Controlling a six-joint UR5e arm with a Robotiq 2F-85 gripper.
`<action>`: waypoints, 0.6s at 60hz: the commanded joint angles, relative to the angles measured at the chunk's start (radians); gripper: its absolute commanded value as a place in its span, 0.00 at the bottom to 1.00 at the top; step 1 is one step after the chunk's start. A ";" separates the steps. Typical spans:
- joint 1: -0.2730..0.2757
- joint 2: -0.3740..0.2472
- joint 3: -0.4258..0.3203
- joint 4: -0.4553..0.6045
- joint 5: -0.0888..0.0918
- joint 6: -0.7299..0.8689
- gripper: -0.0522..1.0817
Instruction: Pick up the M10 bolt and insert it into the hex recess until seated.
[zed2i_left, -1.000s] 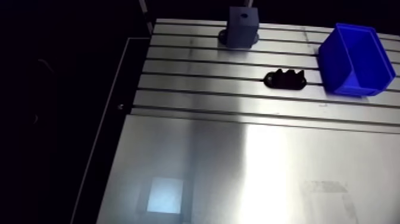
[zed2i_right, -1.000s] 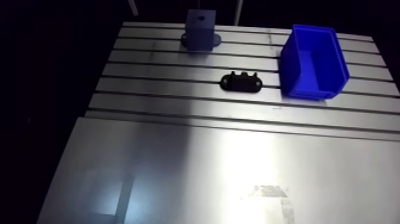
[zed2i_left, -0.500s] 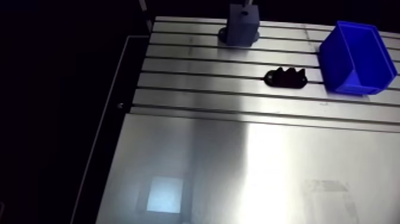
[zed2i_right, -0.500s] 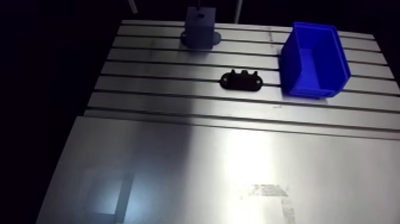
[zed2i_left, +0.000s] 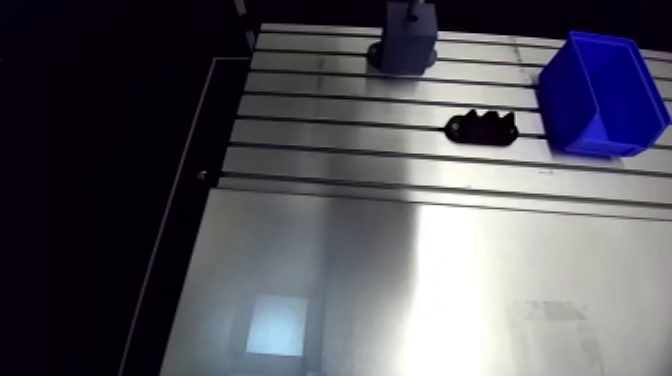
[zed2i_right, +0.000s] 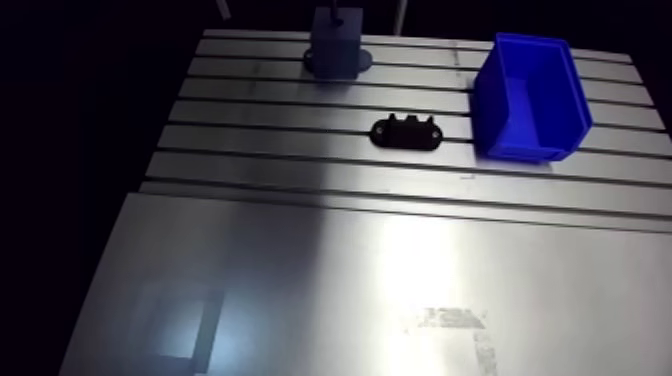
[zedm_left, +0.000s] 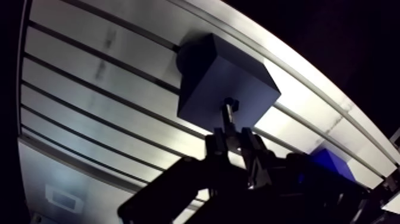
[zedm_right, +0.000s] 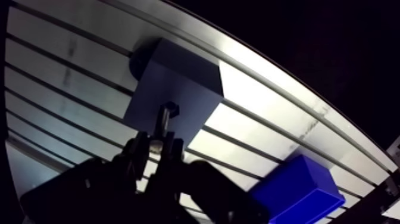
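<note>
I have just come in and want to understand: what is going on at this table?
The robot's gripper has its fingers shut on a slim metal bolt and holds it over the top face of the dark grey-blue square block on the slotted aluminium table. The bolt is not yet seated. A blue plastic bin and a small black fixture stand nearby, apart from the gripper.

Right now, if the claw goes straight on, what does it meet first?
Likely the dark blue block, its top face; the bolt held in the claw would touch first. Depth is unclear.
</note>
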 joint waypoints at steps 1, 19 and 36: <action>-0.001 0.001 0.000 0.000 -0.001 -0.001 0.76; 0.001 0.003 0.002 0.000 -0.001 0.000 0.76; -0.001 0.007 0.002 -0.001 -0.001 -0.001 0.76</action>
